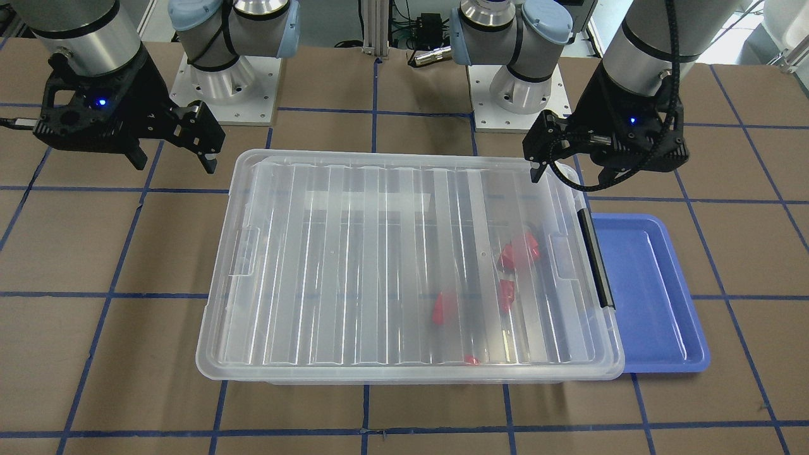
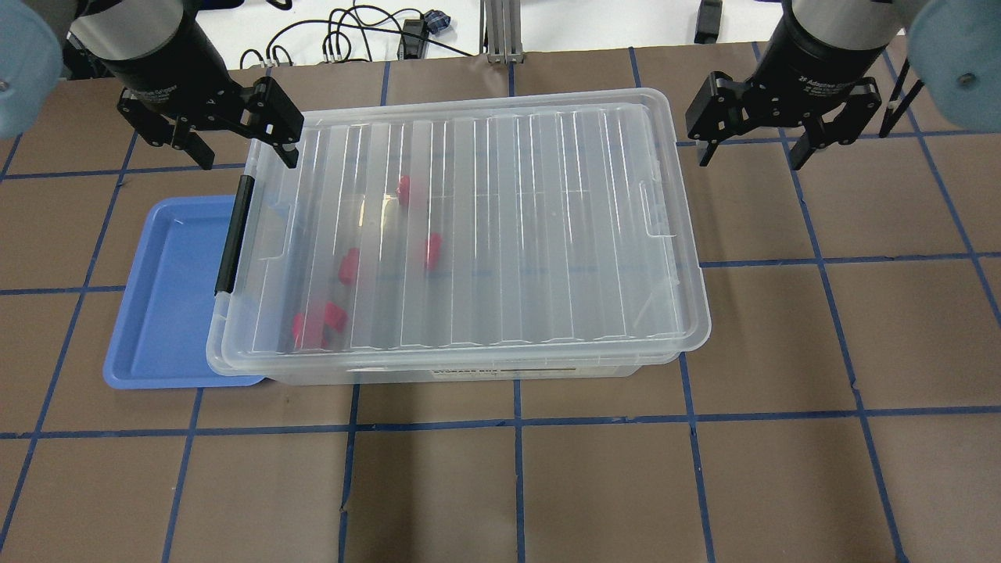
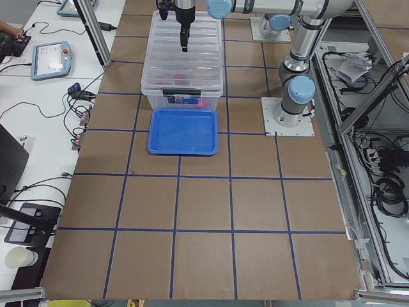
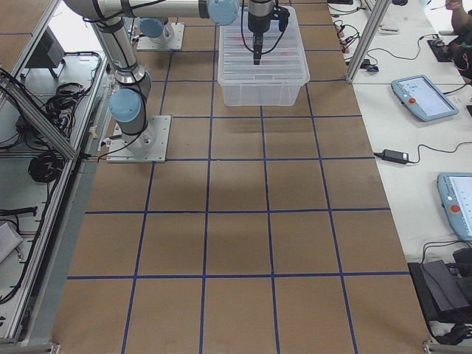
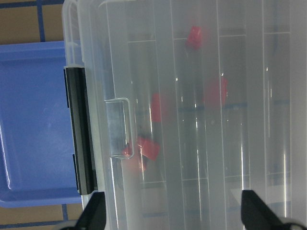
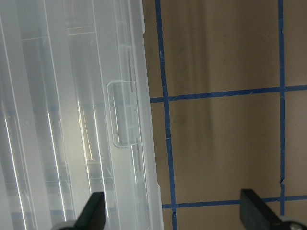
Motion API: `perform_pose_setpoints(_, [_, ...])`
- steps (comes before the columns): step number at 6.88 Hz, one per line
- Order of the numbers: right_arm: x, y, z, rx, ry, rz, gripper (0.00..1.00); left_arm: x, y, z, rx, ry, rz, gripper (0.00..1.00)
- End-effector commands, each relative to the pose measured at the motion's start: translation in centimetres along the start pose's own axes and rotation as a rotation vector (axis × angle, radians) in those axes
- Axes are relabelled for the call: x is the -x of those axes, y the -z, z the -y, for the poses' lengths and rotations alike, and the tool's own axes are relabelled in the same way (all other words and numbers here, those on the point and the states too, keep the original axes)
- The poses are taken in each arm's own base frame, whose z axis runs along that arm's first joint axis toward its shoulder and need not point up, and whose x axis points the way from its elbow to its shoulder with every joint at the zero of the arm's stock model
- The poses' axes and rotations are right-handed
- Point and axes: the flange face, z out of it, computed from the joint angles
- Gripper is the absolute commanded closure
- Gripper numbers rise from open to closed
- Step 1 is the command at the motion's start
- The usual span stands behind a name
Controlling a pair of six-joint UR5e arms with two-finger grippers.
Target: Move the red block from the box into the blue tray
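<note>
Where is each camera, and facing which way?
Front-facing: across the table, facing the robot; both arms flank the clear plastic box.
Overhead: behind the robot, looking down; left gripper, right gripper.
Exterior left: table end facing the shallow blue plastic tray; left arm nearer.
Exterior right: opposite end; right arm nearer.
Left wrist: down on box's black latch; jaws' tips.
Right wrist: its other end; jaws' tips.
All share the box.

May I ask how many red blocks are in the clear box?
5: one red block farthest from the robot, one mid-box, one nearer the latch, two clustered nearest the robot. The ribbed lid could hide more.
</note>
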Motion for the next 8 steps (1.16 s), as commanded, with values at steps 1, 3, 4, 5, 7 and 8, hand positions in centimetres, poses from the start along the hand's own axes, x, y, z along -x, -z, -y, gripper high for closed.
perform_pose_setpoints(1, [-0.1, 0.3, -0.2, -0.006, -0.003, -0.01, 0.0, -0.1, -0.1, 0.0, 0.001, -0.001, -0.002, 0.0])
perform_pose_setpoints(3, [-0.2, 0.3, -0.1, -0.009, -0.004, -0.019, 0.0, -0.1, -0.3, 0.2, 0.004, -0.001, -0.004, 0.0])
perform_pose_setpoints(4, [-0.1, 0.2, -0.2, -0.005, -0.001, -0.017, 0.0, -0.1, -0.1, 0.1, -0.001, -0.001, -0.007, 0.0])
perform_pose_setpoints(5, [-0.1, 0.2, 0.2, -0.021, -0.001, -0.019, 0.0, -0.1, -0.2, 0.1, 0.003, -0.001, -0.006, 0.0])
perform_pose_setpoints(7, [-0.4, -6.4, 3.3, -0.093, 0.014, -0.047, 0.0, -0.1, -0.2, 0.1, 0.003, -0.001, -0.006, 0.0])
perform_pose_setpoints(8, [-0.5, -10.0, 3.7, -0.092, 0.014, -0.045, 0.0, -0.1, -0.2, 0.2, 0.003, -0.001, -0.006, 0.0])
